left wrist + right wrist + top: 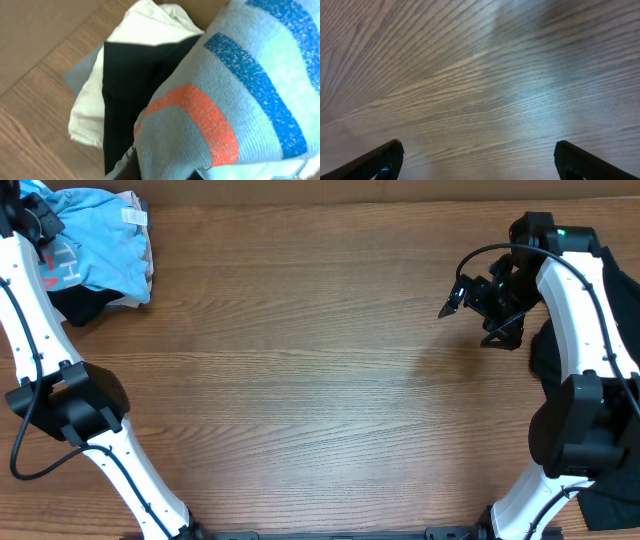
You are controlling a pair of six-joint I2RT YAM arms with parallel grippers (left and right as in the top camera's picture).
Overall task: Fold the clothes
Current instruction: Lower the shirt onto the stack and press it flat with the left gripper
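The clothes, a light blue T-shirt [105, 245], lie bunched in the table's far left corner on top of other garments. In the left wrist view the T-shirt [240, 75] fills the right side, with blue bars and an orange mark printed on it. My left gripper [30, 220] is at that pile, shut on a fold of the shirt; in its own view the left gripper [165, 172] shows only dark finger edges either side of the fabric. My right gripper [478, 320] hovers open over bare wood at the far right, and the right gripper [477, 160] has nothing between its fingers.
A black garment [130, 90] and a white cloth [87, 115] lie under the shirt. The black garment [80, 305] pokes out at the pile's near side. More black fabric [545, 350] lies by the right arm at the table's right edge.
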